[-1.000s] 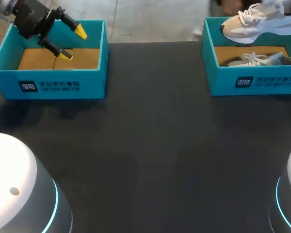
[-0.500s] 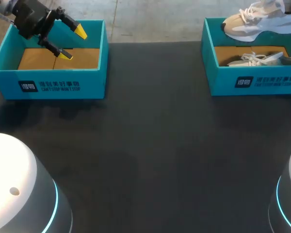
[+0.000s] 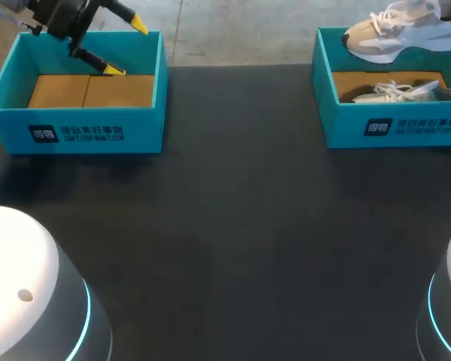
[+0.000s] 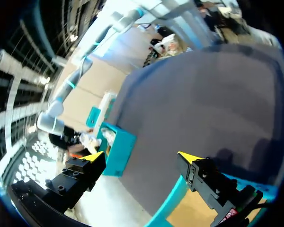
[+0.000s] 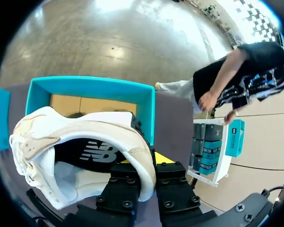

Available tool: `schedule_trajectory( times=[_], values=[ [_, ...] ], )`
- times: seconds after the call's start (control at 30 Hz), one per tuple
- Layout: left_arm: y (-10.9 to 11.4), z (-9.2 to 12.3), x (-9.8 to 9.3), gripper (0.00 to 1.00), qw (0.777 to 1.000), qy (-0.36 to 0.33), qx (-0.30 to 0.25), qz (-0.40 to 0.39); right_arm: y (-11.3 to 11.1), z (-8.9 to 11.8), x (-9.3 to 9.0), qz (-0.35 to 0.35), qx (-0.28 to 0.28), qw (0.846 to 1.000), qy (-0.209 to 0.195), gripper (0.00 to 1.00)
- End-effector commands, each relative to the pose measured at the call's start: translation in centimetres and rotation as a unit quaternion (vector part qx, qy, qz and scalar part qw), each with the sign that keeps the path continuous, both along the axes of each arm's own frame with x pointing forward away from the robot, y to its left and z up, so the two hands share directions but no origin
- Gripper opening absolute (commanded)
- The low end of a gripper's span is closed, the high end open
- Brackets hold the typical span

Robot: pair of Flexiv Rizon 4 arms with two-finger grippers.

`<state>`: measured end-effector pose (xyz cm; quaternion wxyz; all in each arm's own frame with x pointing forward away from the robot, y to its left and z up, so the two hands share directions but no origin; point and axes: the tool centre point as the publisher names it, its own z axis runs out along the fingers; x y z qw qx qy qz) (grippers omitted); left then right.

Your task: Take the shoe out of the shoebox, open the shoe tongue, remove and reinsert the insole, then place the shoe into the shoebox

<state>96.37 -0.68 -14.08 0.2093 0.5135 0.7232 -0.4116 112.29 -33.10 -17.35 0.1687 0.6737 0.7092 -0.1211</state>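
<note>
A white and beige shoe (image 3: 395, 34) hangs above the back of the right teal shoebox (image 3: 391, 131), toe toward the table's middle. In the right wrist view my right gripper (image 5: 144, 163) is shut on the heel collar of this shoe (image 5: 80, 142), with the open shoebox (image 5: 92, 87) beneath it. A second shoe (image 3: 395, 92) lies inside that box on its brown floor. My left gripper (image 3: 126, 47) hangs open over the back of the left teal box (image 3: 75, 131), holding nothing. Its yellow tips (image 4: 141, 156) stand wide apart above that box's rim (image 4: 173, 201).
The left box shows only a brown cardboard floor (image 3: 90, 90). Dark table surface (image 3: 233, 226) stretches between and in front of the two boxes. My arms' white bases (image 3: 22, 293) fill the near corners.
My left gripper has risen and drawn back toward the far wall of the left box. The held shoe has stayed above the right box, shifting only slightly.
</note>
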Motion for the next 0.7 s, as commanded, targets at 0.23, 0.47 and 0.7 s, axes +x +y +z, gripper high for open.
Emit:
schedule_trajectory(
  times=[0.23,0.47,0.7],
  values=[
    [1.5,-0.4,-0.6,1.00,0.870,0.219,0.086,0.433,-0.1,-0.6,0.1,-0.018,-0.001,1.000,0.002,0.00],
    [2.6,0.0,-0.4,1.00,0.815,0.241,0.081,0.520,-0.1,-0.8,0.2,-0.020,0.001,1.000,0.005,0.00],
    [2.4,0.1,0.3,1.00,0.827,0.240,0.086,0.501,0.0,-1.2,0.2,-0.019,0.006,1.000,0.010,0.00]
  ],
)
